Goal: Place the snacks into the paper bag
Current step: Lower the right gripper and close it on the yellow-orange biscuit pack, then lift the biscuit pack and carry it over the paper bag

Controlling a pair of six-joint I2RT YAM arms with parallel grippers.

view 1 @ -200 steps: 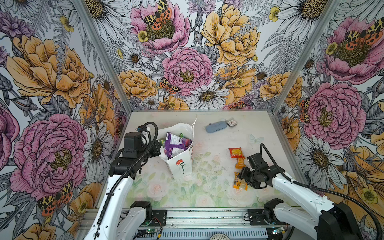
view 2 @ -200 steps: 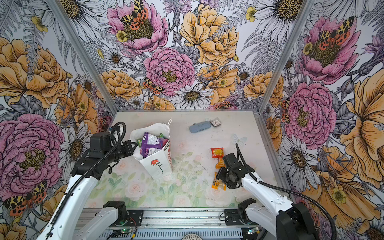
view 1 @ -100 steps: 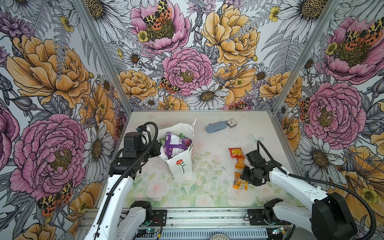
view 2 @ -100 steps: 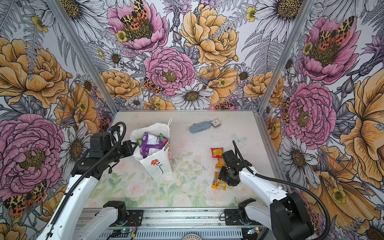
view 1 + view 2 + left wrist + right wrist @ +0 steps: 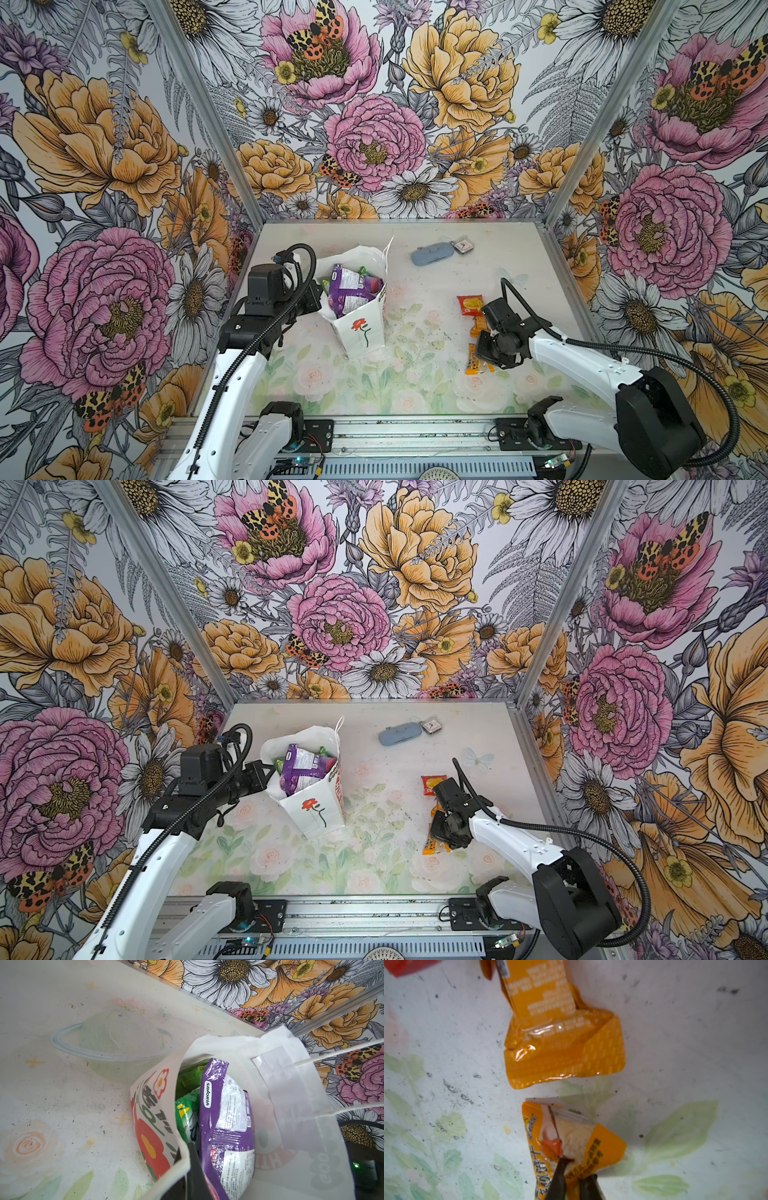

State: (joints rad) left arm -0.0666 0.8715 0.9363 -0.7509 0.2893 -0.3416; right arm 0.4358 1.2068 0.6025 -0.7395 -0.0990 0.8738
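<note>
Pinch at right side of table: right gripper, jaws pressed together on end of small orange crinkly plastic packet. Just beside it, second orange foil packet, then red-and-yellow packet, both loose on floral-print table. Left of centre, tall white paper bag with drawn red rose, upright, mouth open; inside, purple pouch and green packets. Bag's rim nipped by left gripper, clamped tight on paper.
</note>
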